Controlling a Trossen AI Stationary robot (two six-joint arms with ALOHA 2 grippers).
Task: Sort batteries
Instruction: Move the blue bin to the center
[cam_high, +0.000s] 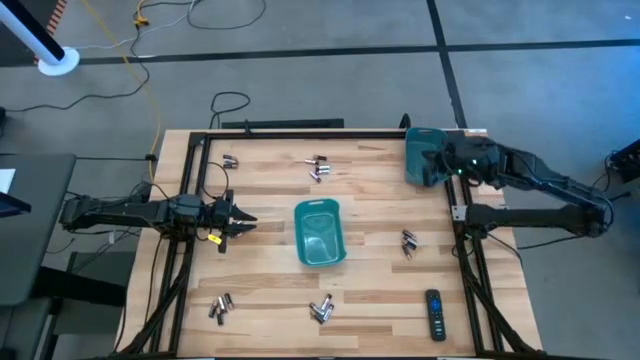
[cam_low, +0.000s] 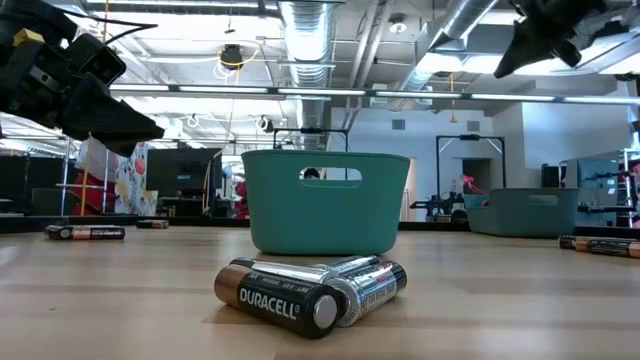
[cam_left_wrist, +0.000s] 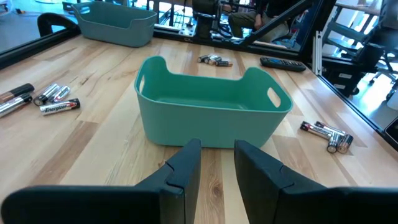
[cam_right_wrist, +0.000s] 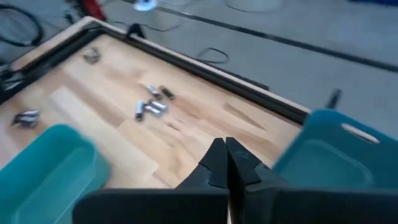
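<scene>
Batteries lie on their sides in small groups on the wooden table: far left, far middle, right, near left and near middle. A teal bin stands at the centre, a second teal bin at the far right corner. My left gripper hovers open at the left side, pointing at the centre bin, with nothing between its fingers. My right gripper is raised above the far right bin, shut, with nothing visible in it.
A black remote control lies near the table's near right corner. A dark metal frame runs along the table's edges. Bare wood lies between the battery groups and around the centre bin.
</scene>
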